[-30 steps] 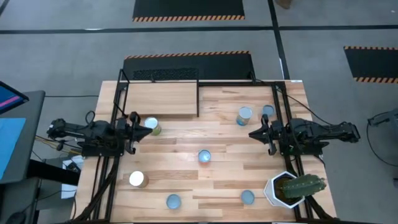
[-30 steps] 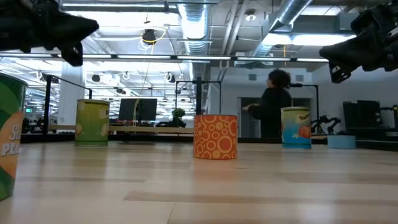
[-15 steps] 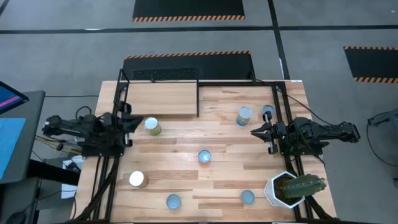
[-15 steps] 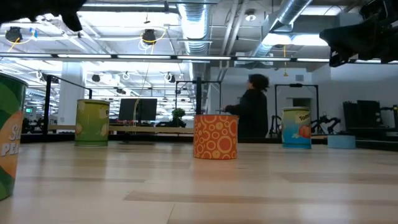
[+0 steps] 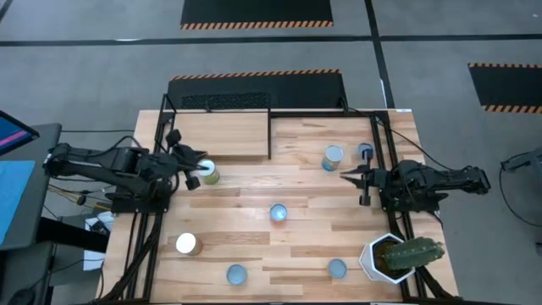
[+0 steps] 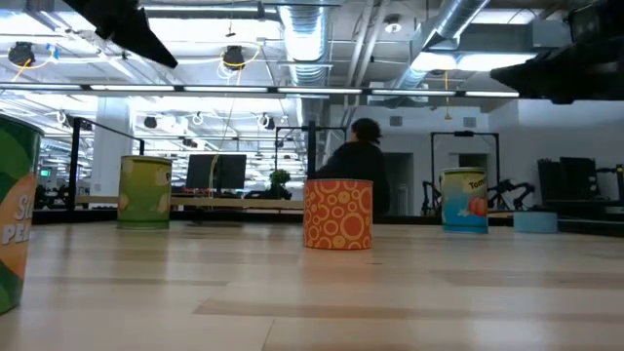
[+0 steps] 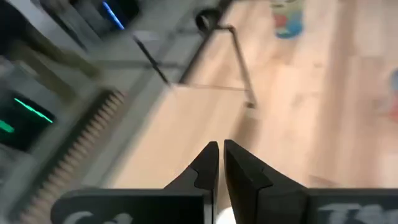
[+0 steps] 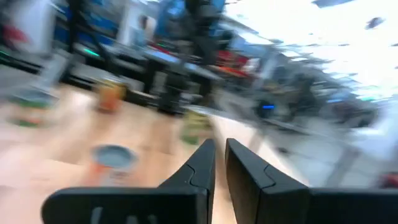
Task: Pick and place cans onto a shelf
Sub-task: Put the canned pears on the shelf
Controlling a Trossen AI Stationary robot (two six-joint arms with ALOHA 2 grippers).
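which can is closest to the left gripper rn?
The white-topped can just below the shelf; the left gripper sits right beside it. The other white-topped can and the blue-topped ones lie farther off.

Under me is the planked wooden table. On it stand seven cans (all upright, well apart) and a white cactus pot at one corner. The pale shelf carries nothing.

The left gripper is closed and empty. The right gripper looks slightly open, though it's blurry.
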